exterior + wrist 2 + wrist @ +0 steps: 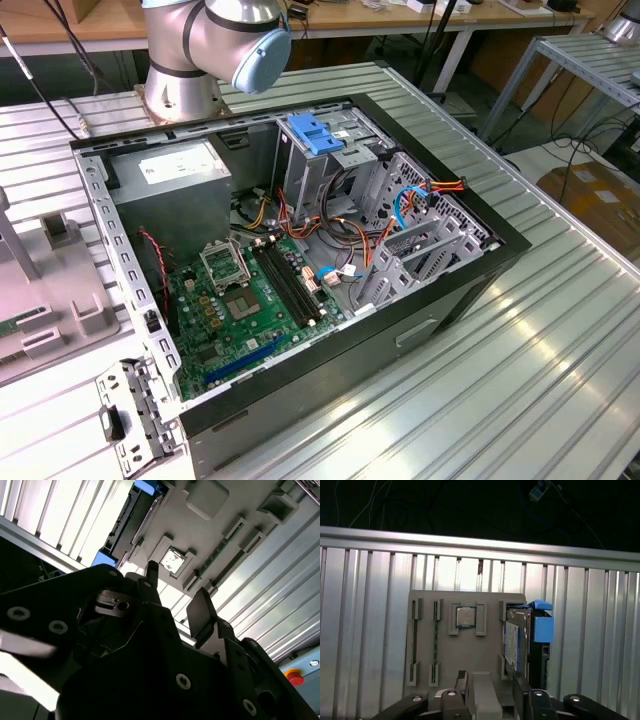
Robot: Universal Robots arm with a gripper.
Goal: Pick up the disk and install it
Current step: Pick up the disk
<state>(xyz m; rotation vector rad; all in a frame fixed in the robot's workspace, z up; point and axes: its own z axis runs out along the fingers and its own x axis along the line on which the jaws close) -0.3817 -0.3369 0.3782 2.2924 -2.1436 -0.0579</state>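
The disk (512,641) stands on edge in a slot of a grey holder plate (432,645), its silver labelled face flanked by blue rails (543,628). In the second wrist view the disk (131,517) lies beyond the fingertips, with blue rail ends showing. My gripper (490,682) hovers over the plate with its two black fingers (202,611) spread apart and nothing between them. It is lined up nearer the plate's middle than the disk. The gripper (177,592) is open.
A processor chip (465,616) sits in a pocket of the plate, beside narrow slots. The open computer case (300,250) lies on the ribbed metal table (520,340), with a grey drive cage (335,175) topped by a blue bracket (315,133), a power-supply box (170,190) and a motherboard (245,300).
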